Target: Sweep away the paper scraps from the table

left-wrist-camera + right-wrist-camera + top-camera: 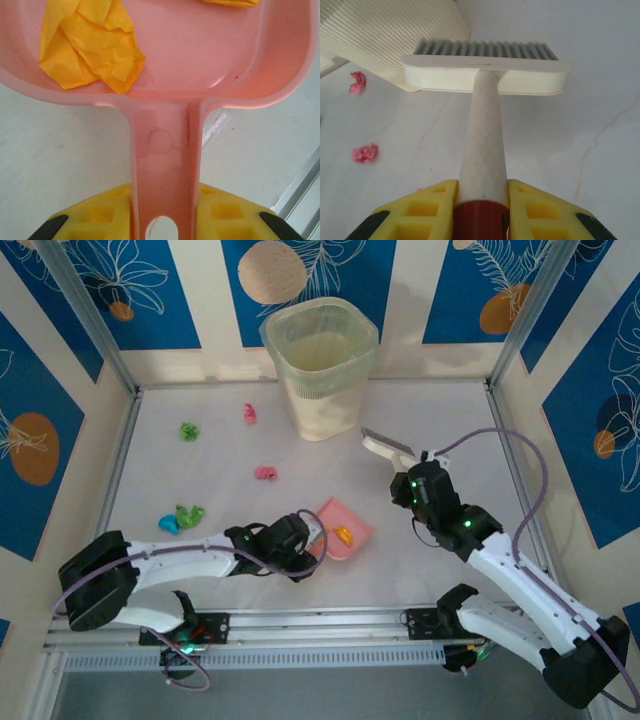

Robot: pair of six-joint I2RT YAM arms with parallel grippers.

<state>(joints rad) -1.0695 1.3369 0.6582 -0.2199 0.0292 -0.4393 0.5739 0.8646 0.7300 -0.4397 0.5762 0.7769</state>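
Several paper scraps lie on the table [215,465]: a green one [189,431], two pink ones [250,414] [265,473], and a green [189,514] and a cyan one [168,524] side by side. An orange scrap [85,42] lies inside the pink dustpan [345,525]. My left gripper [165,220] is shut on the dustpan's handle [165,160]. My right gripper [481,210] is shut on the handle of a cream brush [485,75], whose head [388,447] hangs just right of the bin, above the table. The two pink scraps [357,81] [364,153] lie to the brush's left.
A tall translucent ribbed bin [320,365] stands at the back middle of the table. Aluminium rails [120,450] edge the table, with blue-and-cream patterned walls beyond. The right arm [520,580] reaches across the right side.
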